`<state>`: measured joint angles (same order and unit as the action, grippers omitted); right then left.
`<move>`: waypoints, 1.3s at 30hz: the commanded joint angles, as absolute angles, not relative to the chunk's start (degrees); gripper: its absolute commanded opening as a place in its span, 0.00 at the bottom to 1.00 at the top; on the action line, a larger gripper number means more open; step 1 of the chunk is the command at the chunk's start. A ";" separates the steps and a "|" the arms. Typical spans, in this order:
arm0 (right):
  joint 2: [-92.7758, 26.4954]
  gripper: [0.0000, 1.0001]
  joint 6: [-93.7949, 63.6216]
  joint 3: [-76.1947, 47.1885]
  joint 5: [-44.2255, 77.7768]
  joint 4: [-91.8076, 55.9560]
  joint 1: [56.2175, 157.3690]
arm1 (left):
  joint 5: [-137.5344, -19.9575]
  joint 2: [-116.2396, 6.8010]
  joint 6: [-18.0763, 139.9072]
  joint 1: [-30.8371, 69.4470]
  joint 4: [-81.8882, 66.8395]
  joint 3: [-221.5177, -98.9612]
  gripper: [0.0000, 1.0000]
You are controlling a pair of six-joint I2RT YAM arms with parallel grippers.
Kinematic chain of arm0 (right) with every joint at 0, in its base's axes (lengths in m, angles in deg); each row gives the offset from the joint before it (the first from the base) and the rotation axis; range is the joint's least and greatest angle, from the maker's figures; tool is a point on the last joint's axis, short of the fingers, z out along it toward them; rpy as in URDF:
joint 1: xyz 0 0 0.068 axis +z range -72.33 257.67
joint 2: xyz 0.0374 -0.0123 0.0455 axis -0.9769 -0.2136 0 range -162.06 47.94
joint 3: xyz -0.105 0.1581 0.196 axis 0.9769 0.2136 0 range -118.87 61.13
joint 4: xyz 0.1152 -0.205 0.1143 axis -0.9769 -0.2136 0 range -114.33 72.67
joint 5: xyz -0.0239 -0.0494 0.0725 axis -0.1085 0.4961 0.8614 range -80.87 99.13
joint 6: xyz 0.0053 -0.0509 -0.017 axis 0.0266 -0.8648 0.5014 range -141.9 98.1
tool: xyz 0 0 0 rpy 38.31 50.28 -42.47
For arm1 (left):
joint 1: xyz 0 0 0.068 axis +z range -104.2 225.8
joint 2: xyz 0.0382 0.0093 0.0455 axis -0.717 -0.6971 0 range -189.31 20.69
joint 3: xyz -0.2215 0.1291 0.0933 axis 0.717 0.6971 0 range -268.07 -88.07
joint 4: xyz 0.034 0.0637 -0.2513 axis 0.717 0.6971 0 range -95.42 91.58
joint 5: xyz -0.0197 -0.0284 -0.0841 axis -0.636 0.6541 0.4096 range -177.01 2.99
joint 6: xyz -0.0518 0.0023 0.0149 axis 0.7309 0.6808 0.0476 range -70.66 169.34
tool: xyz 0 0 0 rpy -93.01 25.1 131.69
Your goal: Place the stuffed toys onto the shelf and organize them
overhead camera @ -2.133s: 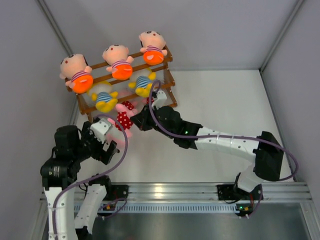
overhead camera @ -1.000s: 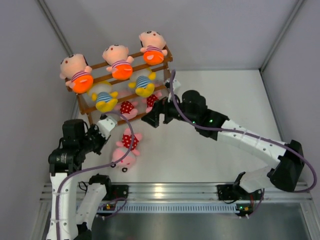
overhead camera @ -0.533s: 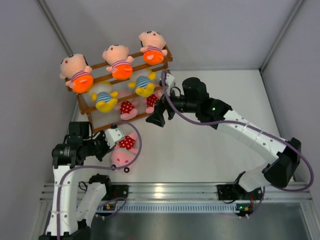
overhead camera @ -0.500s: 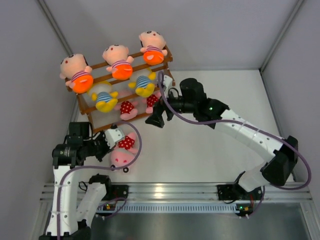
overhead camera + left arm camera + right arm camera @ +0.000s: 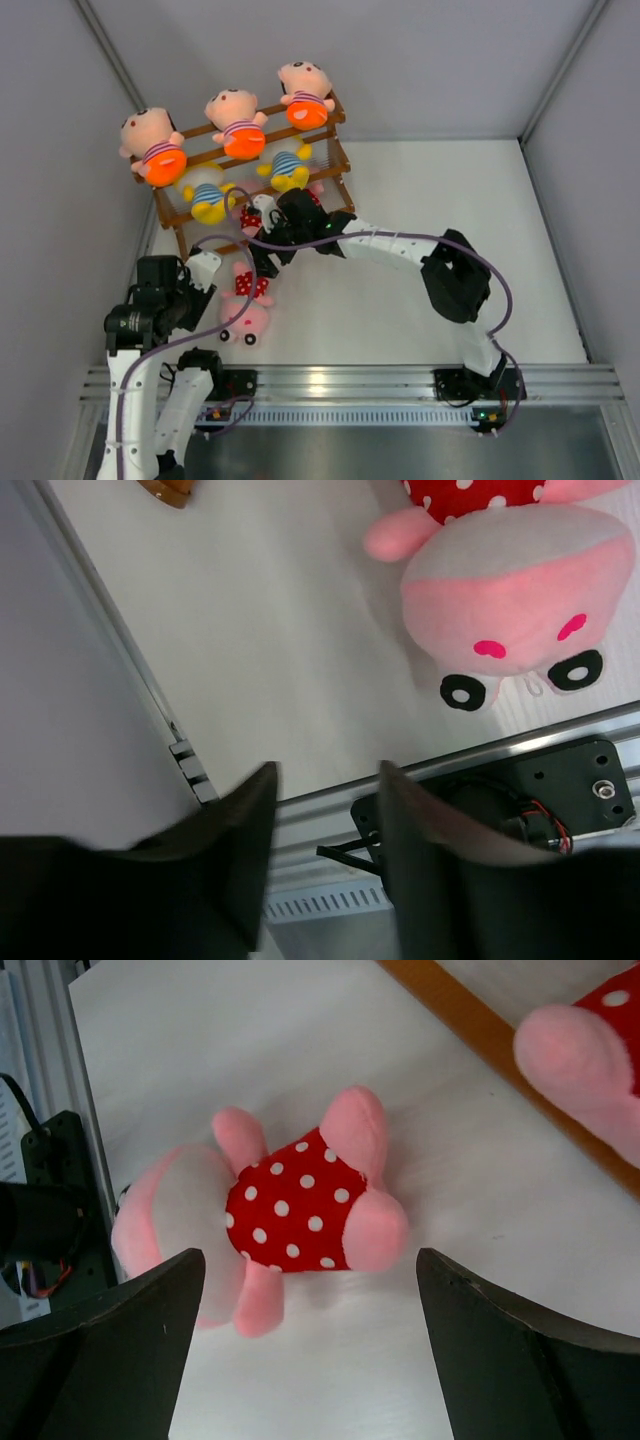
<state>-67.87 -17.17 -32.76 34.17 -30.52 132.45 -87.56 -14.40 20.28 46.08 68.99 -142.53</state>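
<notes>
Pink doll point(image 5: 285, 1210), lying on desk point(image 5: 180, 1050): we log it framed by the right pincer point(image 5: 308, 1260), spread wide and empty, long axis slantwise; left pincer point(image 5: 325, 780) nearby, parted, empty.

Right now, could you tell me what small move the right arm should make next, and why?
Probably lower the right gripper and close on the pink doll: it lies on the table, framed between the open fingers, while the left gripper stands aside.

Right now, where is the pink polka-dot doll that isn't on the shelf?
Top view, lower left: the pink doll lies on the table before the shelf, beside the left gripper, with the right gripper open over it.
</notes>
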 commanded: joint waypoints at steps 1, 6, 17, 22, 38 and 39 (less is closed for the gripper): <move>-71.05 0.87 -11.63 -33.88 29.01 -22.63 135.49 | -87.27 -15.17 23.76 46.16 67.88 -141.68 0.58; -74.66 0.89 -6.09 -31.95 24.25 -16.12 135.76 | -82.54 -16.40 23.50 46.07 67.97 -142.12 0.70; -78.98 0.29 2.79 -26.94 25.48 -7.84 137.25 | -76.55 -16.31 23.50 46.16 67.88 -142.56 0.73; -69.35 0.00 9.09 -19.31 23.47 -4.16 136.73 | -73.83 -16.23 22.71 46.16 67.97 -143.00 0.77; -43.90 0.00 37.78 2.52 -18.90 13.43 145.07 | -61.18 -20.36 17.96 46.07 67.62 -154.42 0.98; -44.78 0.00 37.52 1.55 -18.90 13.52 145.17 | -60.30 -20.27 17.78 46.16 67.70 -154.86 0.98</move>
